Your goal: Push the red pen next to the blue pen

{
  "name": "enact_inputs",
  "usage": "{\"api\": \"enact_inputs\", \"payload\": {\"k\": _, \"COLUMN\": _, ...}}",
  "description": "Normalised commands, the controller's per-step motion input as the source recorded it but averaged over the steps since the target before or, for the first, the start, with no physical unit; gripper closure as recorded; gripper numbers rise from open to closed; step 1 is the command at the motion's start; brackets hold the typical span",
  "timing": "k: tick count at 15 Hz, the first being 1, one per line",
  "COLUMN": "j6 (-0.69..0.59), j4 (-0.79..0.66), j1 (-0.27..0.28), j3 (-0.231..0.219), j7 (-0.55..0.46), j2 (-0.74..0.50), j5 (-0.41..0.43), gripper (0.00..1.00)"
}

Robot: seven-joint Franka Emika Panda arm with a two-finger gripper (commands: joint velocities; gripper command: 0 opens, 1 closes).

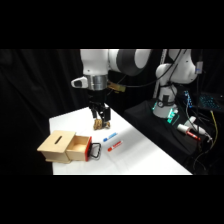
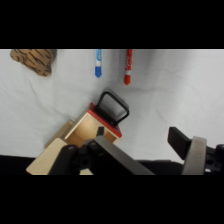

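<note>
While beside a wooden box, one red pen, one blue pen.

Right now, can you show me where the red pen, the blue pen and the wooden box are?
red pen point(image 2: 128, 67): wrist view, middle of its red barrel.
blue pen point(image 2: 98, 64): wrist view, on its blue barrel.
wooden box point(image 1: 56, 144): side view, top face near the slot.

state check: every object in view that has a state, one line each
wooden box: drawer pulled open, black handle hanging at its front.
red pen: lying flat, beside the blue pen, not touching it.
blue pen: lying flat on the table.
gripper: above the table behind the pens, open, holding nothing.
</note>
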Motion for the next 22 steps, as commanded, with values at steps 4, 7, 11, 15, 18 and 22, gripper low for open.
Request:
{"api": "enact_inputs", "payload": {"k": 4, "j6": 0.08, "j4": 0.02, "j1": -0.02, "j3": 0.021, "j7": 0.05, "j2": 0.11, "j5": -0.005, "gripper": 0.0}}
{"api": "enact_inputs", "payload": {"k": 7, "j6": 0.18, "j4": -0.03, "j1": 0.006, "j3": 0.039, "j7": 0.09, "j2": 0.14, "j5": 0.012, "gripper": 0.0}}
{"api": "enact_inputs", "payload": {"k": 11, "j6": 0.26, "j4": -0.12, "j1": 0.039, "j3": 0.053, "j7": 0.13, "j2": 0.1, "j5": 0.039, "gripper": 0.0}}
{"api": "enact_inputs", "payload": {"k": 15, "j6": 0.3, "j4": -0.16, "j1": 0.068, "j3": 0.037, "j7": 0.15, "j2": 0.06, "j5": 0.02, "gripper": 0.0}}
{"api": "enact_inputs", "payload": {"k": 18, "j6": 0.31, "j4": -0.15, "j1": 0.076, "j3": 0.025, "j7": 0.16, "j2": 0.06, "j5": 0.015, "gripper": 0.0}}
{"api": "enact_inputs", "payload": {"k": 22, "j6": 0.28, "j4": -0.13, "j1": 0.068, "j3": 0.03, "j7": 0.12, "j2": 0.05, "j5": 0.022, "gripper": 0.0}}
